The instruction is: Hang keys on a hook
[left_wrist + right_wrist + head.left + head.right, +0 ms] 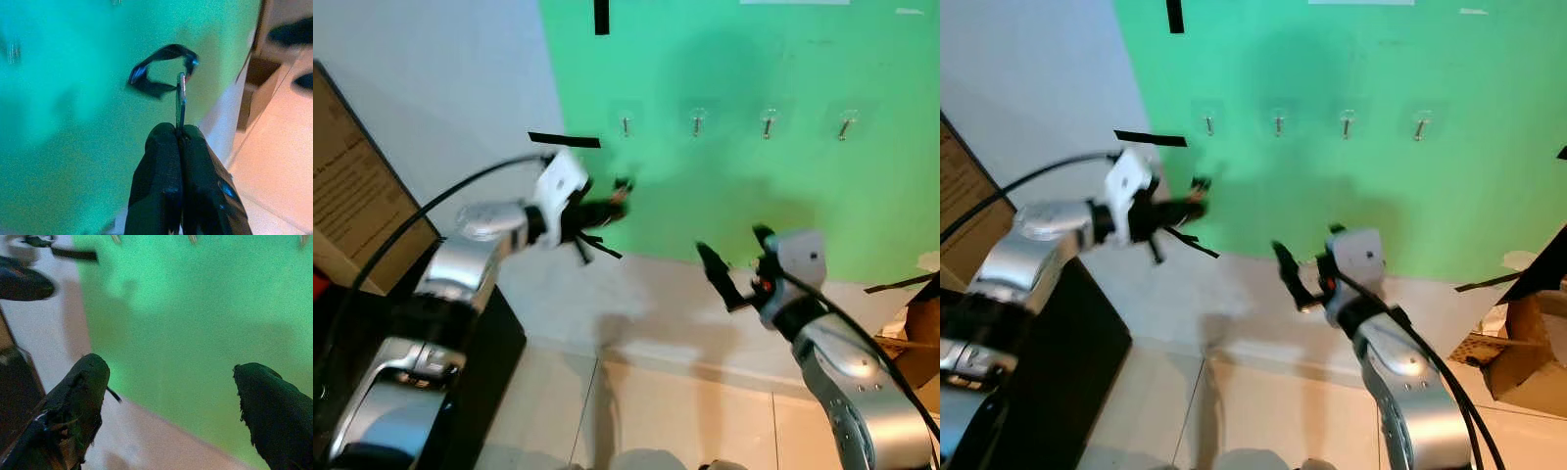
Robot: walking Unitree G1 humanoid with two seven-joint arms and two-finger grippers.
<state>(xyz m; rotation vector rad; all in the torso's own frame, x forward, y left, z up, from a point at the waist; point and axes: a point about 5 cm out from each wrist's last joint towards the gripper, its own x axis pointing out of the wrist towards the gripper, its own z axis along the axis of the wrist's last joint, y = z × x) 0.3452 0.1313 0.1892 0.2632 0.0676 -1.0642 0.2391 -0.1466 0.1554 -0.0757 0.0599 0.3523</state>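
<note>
— Looking at the wall first: what hangs there?

— Four small metal hooks in clear stick-on mounts run in a row across the bright green wall panel (754, 196). The leftmost hook (626, 124) sits nearest the left arm, then the second hook (697, 121), the third hook (768, 124) and the fourth hook (844, 125). All four look bare.

— And the keys?

— A thin silver key with a dark looped strap (164, 71) is pinched between the black fingers of the left gripper (180, 128), whose jaws are shut tight on the key's blade. In the head views the left gripper (615, 204) is raised in front of the green panel, below the leftmost hook and apart from it, with the strap looped out by its fingertips.

— What about the other arm?

— The right gripper (736, 257) is held up lower down, under the third hook, near where the green panel meets the pale strip below it. Its two fingers (78, 396) stand wide apart, holding nothing.

— What else is close by?

— A strip of black tape (564, 140) sticks to the wall just left of the leftmost hook, and another black tape piece (601, 16) sits higher up. A brown cardboard box (352, 186) leans at the far left above a black cabinet (484, 362), and a torn cardboard carton (1518, 343) lies on the floor at the right
</note>
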